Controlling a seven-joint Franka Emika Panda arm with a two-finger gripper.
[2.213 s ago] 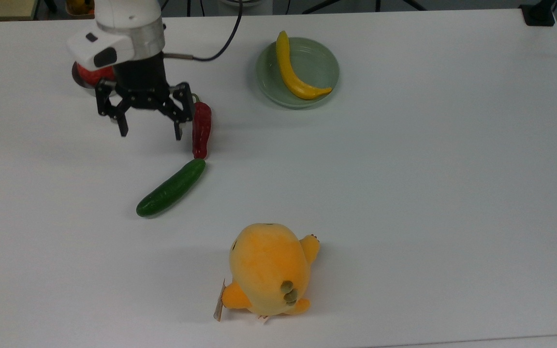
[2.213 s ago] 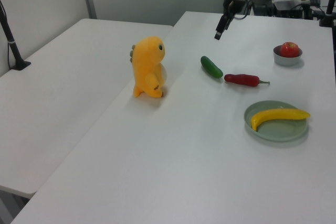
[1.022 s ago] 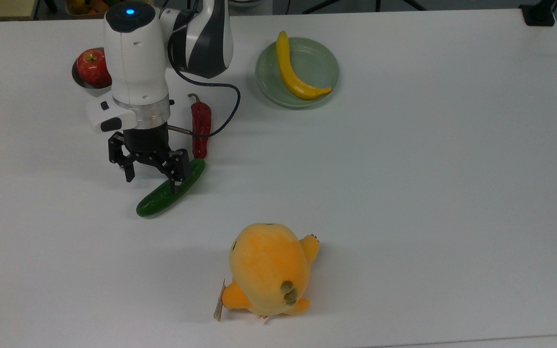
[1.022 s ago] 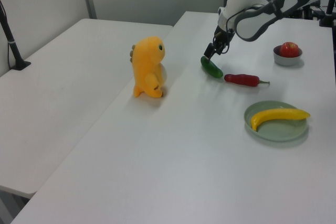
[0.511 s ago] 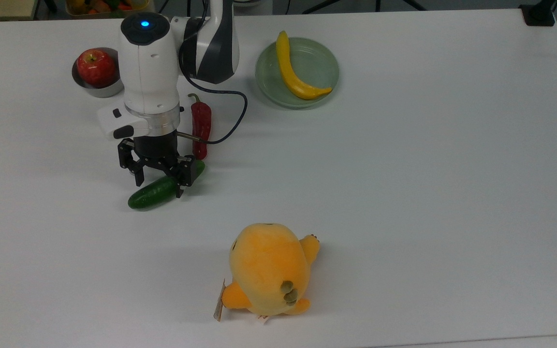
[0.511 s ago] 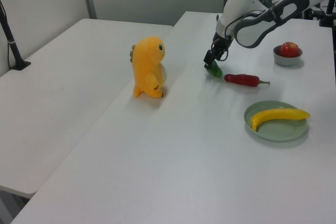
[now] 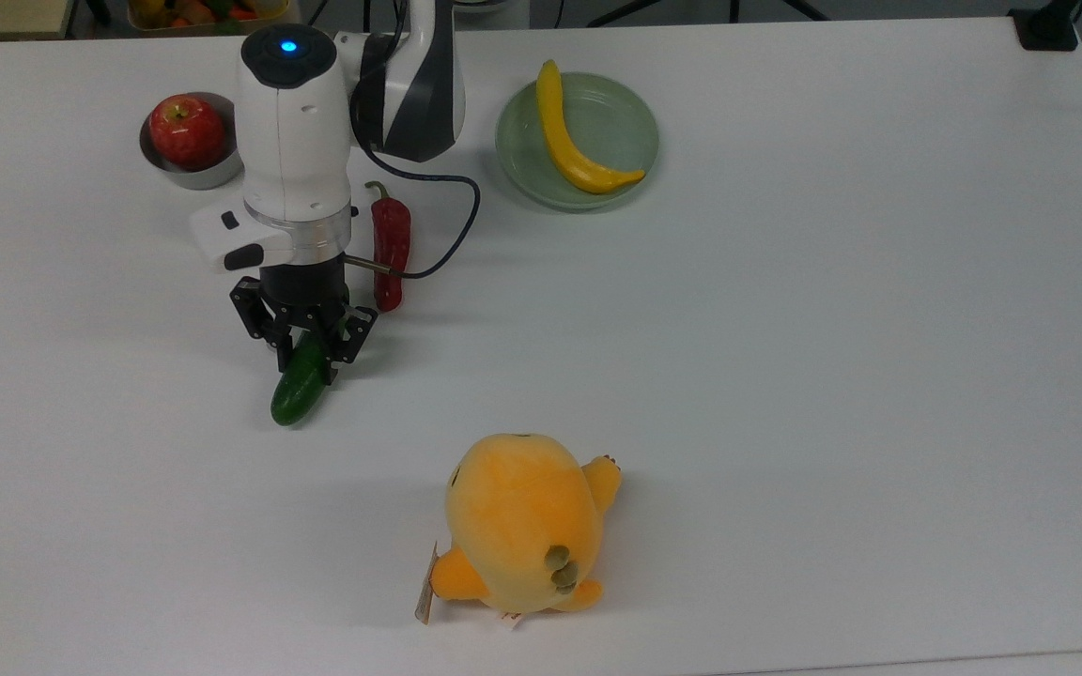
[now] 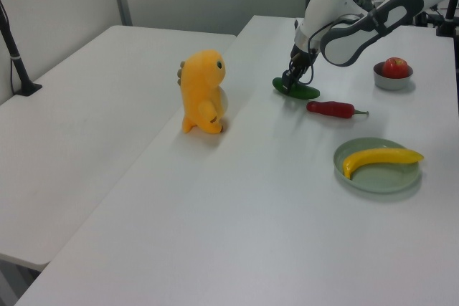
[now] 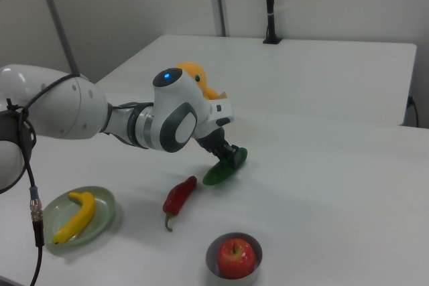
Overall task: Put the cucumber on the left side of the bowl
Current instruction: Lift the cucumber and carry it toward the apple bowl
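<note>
The dark green cucumber [image 7: 295, 394] lies on the white table, pointing toward the top view's bottom. My gripper [image 7: 307, 364] leans down over its upper half, fingers shut on it from both sides. The cucumber [image 8: 301, 92] and gripper [image 8: 290, 82] sit left of the chili in the left view. In the right view the cucumber [image 9: 216, 173] sticks out below the gripper [image 9: 228, 157]. The small metal bowl [image 7: 212, 175] holding a red apple [image 7: 186, 130] stands at the top view's upper left, beyond the arm; the bowl [image 9: 212, 255] is nearest in the right view.
A wrinkled red chili [image 7: 391, 239] lies just right of the arm in the top view. A green plate [image 7: 630, 122] with a yellow banana [image 7: 571, 141] sits further right. An orange plush toy [image 7: 522, 521] stands near the table's front edge.
The gripper came down from beside the bowl onto the cucumber and closed on it. The cucumber swung from a diagonal to nearly in line with the fingers.
</note>
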